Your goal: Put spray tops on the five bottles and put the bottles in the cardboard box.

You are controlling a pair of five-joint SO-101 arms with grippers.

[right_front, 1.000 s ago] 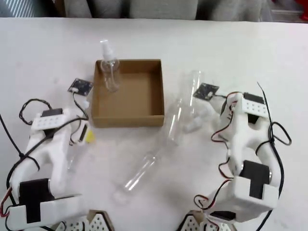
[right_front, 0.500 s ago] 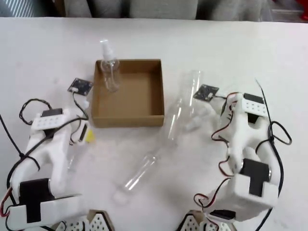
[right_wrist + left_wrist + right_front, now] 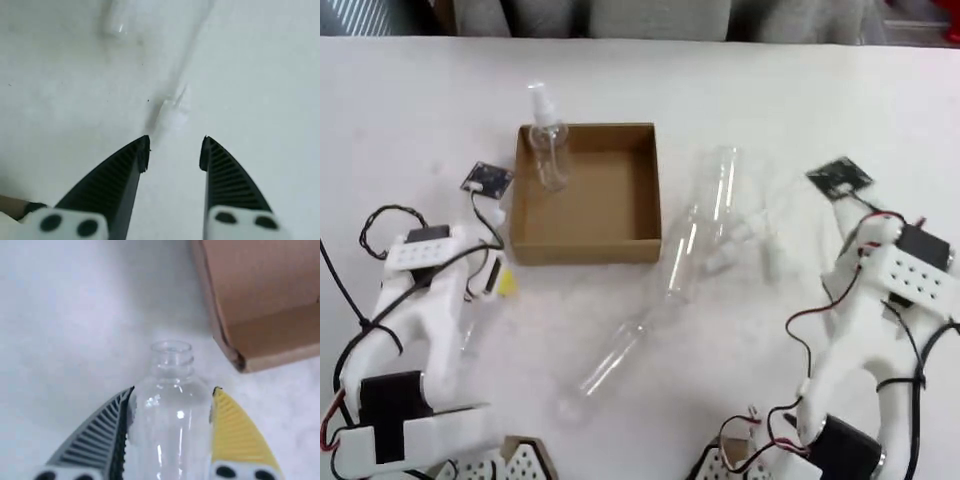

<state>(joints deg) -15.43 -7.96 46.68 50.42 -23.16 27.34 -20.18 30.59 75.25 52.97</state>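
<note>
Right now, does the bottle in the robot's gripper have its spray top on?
Off. The bottle held in the left gripper ends in a bare, open neck with nothing screwed onto it.

Five bottles: one capped bottle [image 3: 549, 150] at the 11 o'clock corner of the single cardboard box [image 3: 585, 246], three open bottles [image 3: 682, 262] lying toward its 4 o'clock, and one held bottle [image 3: 172, 415]. Loose spray tops [image 3: 771, 262]: seemingly three. Two arms [image 3: 420, 300].
</note>
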